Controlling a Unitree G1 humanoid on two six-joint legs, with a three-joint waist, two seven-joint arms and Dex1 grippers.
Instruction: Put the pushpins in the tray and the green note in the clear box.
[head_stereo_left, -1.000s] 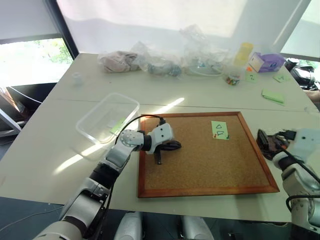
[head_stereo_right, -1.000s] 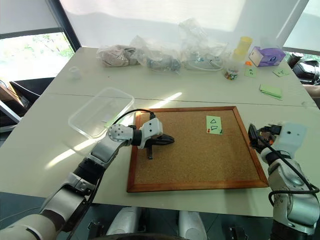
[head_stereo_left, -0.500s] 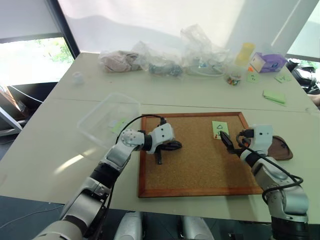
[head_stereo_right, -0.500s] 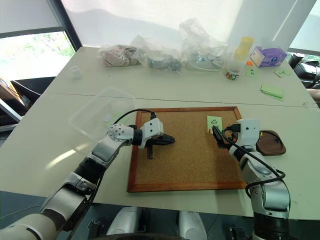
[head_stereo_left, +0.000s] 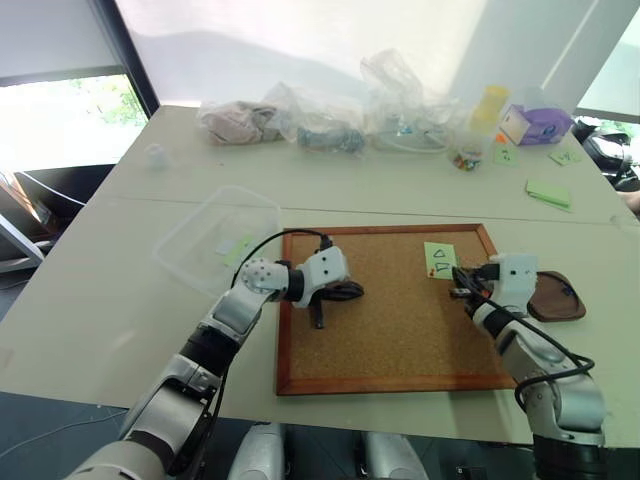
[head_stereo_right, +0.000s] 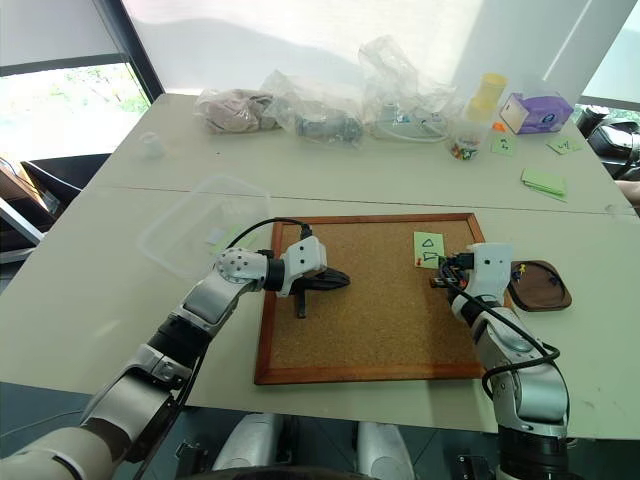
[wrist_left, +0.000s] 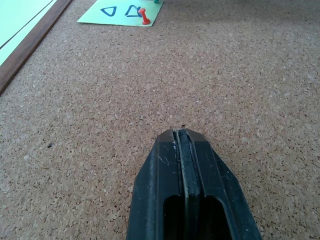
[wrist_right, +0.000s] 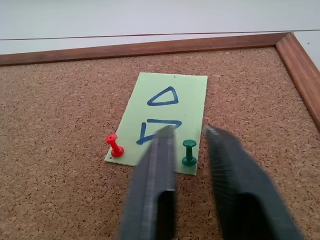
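The clear box (head_stereo_left: 215, 238) sits just left of the cork board (head_stereo_left: 400, 340). The left gripper (wrist_left: 183, 150), fingers pressed together, rests on the cork. The green note (wrist_right: 162, 121), marked with two triangles, is pinned near the board's far right corner by a red pushpin (wrist_right: 114, 145) and a green pushpin (wrist_right: 189, 152). The right gripper (wrist_right: 190, 132) hovers with fingers spread around the green pushpin. The tray (head_stereo_left: 556, 297) lies right of the board.

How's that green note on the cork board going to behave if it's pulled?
The green note looks like thin paper, so probably light and floppy. A red pushpin and a green pushpin stand in one edge, so tugging would likely tear it. It lies flat on the cork board, probably hard to pinch.
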